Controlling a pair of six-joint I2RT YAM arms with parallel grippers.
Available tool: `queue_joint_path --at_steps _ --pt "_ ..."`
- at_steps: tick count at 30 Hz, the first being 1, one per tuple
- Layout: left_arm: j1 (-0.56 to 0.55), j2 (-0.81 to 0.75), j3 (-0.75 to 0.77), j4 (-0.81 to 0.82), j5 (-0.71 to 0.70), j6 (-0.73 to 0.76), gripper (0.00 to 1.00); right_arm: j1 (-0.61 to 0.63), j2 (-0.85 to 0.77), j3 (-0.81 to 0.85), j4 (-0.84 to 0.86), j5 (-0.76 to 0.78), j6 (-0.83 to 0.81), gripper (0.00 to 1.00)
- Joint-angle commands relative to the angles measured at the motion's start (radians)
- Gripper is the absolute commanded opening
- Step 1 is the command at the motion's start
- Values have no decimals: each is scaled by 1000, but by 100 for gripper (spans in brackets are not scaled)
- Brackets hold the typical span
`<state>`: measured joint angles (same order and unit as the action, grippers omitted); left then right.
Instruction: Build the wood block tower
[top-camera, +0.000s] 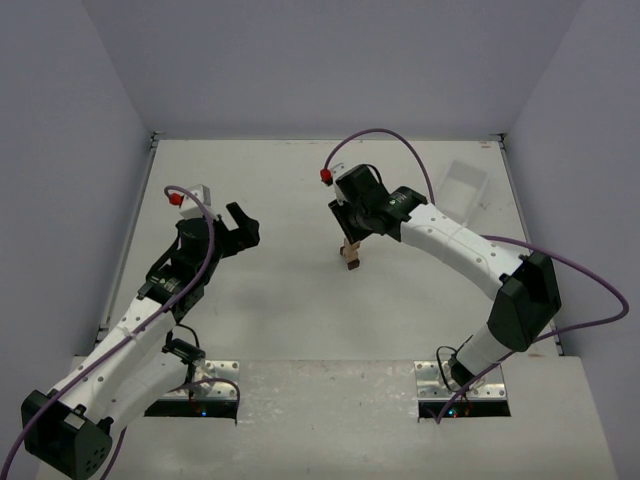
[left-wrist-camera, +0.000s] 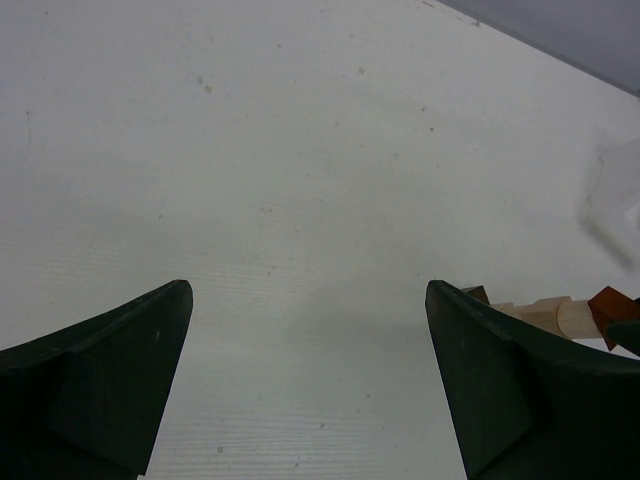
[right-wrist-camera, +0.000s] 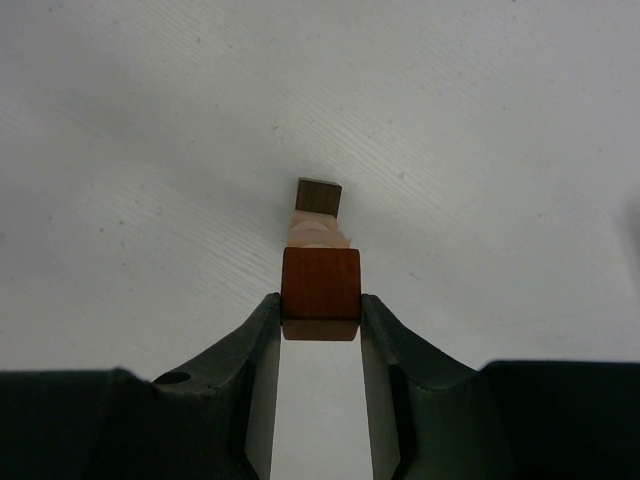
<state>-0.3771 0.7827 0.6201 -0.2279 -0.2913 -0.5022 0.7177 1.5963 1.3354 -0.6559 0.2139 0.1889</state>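
The wood block tower (top-camera: 349, 256) stands mid-table as a thin stack. In the right wrist view I look down on it: a dark brown block (right-wrist-camera: 319, 194) at the bottom, pale tan blocks (right-wrist-camera: 318, 234) above it, and a reddish-brown block (right-wrist-camera: 320, 283) on top. My right gripper (right-wrist-camera: 320, 305) is opening around the reddish-brown block, its fingertips at both sides; it also shows in the top view (top-camera: 349, 243). My left gripper (top-camera: 243, 228) is open and empty, well left of the tower. In the left wrist view (left-wrist-camera: 308, 290) the tower (left-wrist-camera: 548, 313) peeks out behind the right finger.
A clear plastic tray (top-camera: 463, 186) lies at the back right, behind the right arm. White walls close in the table on the left, back and right. The arm bases are bolted at the near edge.
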Motion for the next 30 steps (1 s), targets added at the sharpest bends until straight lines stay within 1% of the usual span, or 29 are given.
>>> queue_joint_path --at_steps 1,3,6,8,9,10,11,12,13,16,20,24,25,26,30 --pt "7 -25 3 33 3 2 100 7 -7 25 13 35 26 40" --pt "7 -26 4 33 3 1 100 6 -10 27 13 33 29 45" --pt "9 -29 4 32 3 2 100 7 -10 39 10 40 29 58" --pt "7 -32 3 29 2 1 100 7 -11 47 10 42 30 61" --pt "7 -33 4 27 0 0 100 8 -13 53 11 42 30 65" --pt "7 -35 4 25 -3 -2 100 8 -15 58 11 41 29 70" --pt "7 -37 5 21 -7 -3 100 8 -18 66 12 40 29 80" --pt "7 -40 7 16 -10 -4 100 8 -22 74 13 38 29 94" --pt "7 -40 7 15 -11 -4 100 8 -27 76 13 39 28 97" --pt "7 -47 15 5 -16 -6 100 8 -64 96 15 58 33 99" --pt "7 -44 34 -13 -36 -6 100 5 -148 69 19 97 53 99" --pt "7 -33 73 -47 -52 -12 100 -13 -282 -17 18 151 94 99" --pt "7 -32 76 -48 -52 -13 100 -21 -294 -41 18 156 105 99" --pt "7 -30 81 -58 -64 -22 100 -39 -323 -74 18 161 122 99" --pt "7 -27 89 -89 -106 -47 100 -178 -467 -243 16 135 199 99"
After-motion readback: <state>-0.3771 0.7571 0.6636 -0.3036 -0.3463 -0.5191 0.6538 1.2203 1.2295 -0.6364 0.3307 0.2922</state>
